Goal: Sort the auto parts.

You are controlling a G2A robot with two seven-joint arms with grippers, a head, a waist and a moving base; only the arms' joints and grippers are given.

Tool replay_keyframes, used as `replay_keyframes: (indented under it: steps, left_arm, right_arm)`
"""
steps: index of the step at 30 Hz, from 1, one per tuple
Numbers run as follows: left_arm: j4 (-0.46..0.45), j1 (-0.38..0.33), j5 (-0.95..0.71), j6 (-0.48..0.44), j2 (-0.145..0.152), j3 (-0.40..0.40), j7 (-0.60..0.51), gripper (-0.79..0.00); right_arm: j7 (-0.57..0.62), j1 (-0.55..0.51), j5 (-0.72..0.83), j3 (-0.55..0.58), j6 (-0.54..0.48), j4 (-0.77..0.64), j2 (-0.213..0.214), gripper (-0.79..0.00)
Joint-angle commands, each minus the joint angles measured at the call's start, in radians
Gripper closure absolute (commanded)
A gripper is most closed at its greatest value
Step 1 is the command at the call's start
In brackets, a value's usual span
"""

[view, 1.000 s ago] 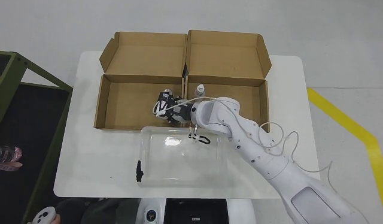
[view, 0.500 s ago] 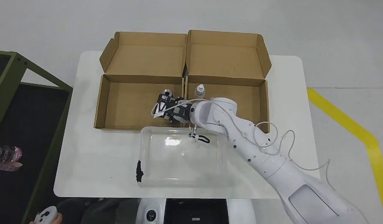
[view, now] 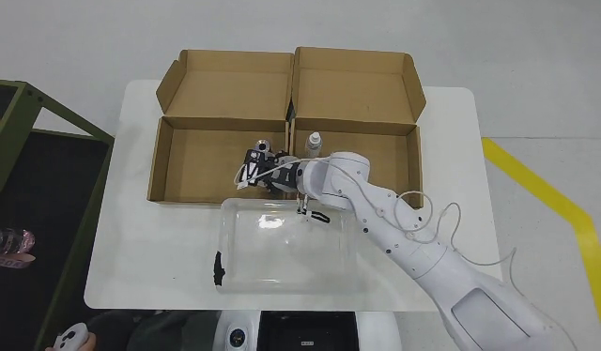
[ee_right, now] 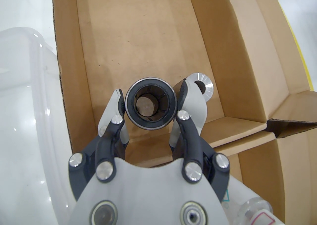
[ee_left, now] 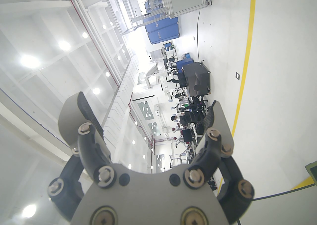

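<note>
My right gripper [ee_right: 151, 102] is shut on a black hollow cylinder [ee_right: 148, 125], with a pad on each side of it. It holds the cylinder low over the near right corner of the left cardboard box [ee_right: 138, 37]. In the top view the right gripper [view: 264, 168] is at that same corner of the left box [view: 202, 163]. A silver flanged part [ee_right: 205, 86] with a centre hole lies on the box floor just beside one finger. My left gripper [ee_left: 148, 109] is open with nothing between its fingers, and it points up into the room.
The right cardboard box [view: 380, 159] adjoins the left one and holds a small white bottle [view: 315, 144]. A clear plastic bin [view: 282, 248] stands in front of the boxes with a black part [view: 218, 268] at its left edge. Both box lids stand open at the back.
The right arm has edged slightly left over the left box, still holding the black cylinder. Nothing else has moved.
</note>
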Motion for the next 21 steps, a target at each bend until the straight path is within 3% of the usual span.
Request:
replay_keyframes:
  steps: [1,13,21]
  left_arm:
    - [0.0,0.0,0.0,0.0,0.0,0.0,0.0,-0.785]
    - [0.0,0.0,0.0,0.0,0.0,0.0,0.0,-0.785]
    - [0.0,0.0,0.0,0.0,0.0,0.0,0.0,-0.785]
  right_arm:
    - [0.001,-0.002,-0.002,0.002,0.001,-0.005,-0.001,-0.431]
    - [-0.001,-0.028,-0.007,0.068,-0.013,-0.148,0.013,-0.388]
    - [0.008,-0.128,-0.01,0.16,-0.052,-0.344,0.046,-0.403]
